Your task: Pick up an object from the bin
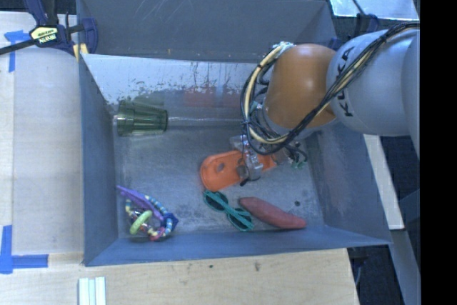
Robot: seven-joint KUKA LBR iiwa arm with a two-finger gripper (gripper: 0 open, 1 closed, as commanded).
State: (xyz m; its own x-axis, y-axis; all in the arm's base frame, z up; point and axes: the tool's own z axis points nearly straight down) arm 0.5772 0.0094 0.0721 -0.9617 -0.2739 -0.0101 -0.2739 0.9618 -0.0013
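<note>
Soft overhead light — a pale sheen on the back wall of the bin (178,78), its floor dimmer beneath the arm (378,89).

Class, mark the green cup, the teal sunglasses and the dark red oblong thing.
green cup (141,118), camera view, side wall
teal sunglasses (228,209), camera view, bridge
dark red oblong thing (271,213), camera view, middle

Grey metal bin (100,175), matt, its floor dulled and speckled and its 12 o'clock wall scratched and streaked with rusty-red scuffs. Contents: a dark green translucent plastic cup (141,118) at 10 o'clock; a smooth, slightly glossy orange plastic piece (220,169) at centre; thin teal plastic glasses (227,208) and a matt red-brown, sausage-shaped piece (273,213) at 5 to 6 o'clock; a bundle of shiny, many-coloured plastic rings (146,219) at 7 o'clock. Robot, at 2 o'clock: a smooth, glossy orange cover (303,86), a satin silver-grey arm casing (382,89) and black-sheathed cables (248,93).
</note>
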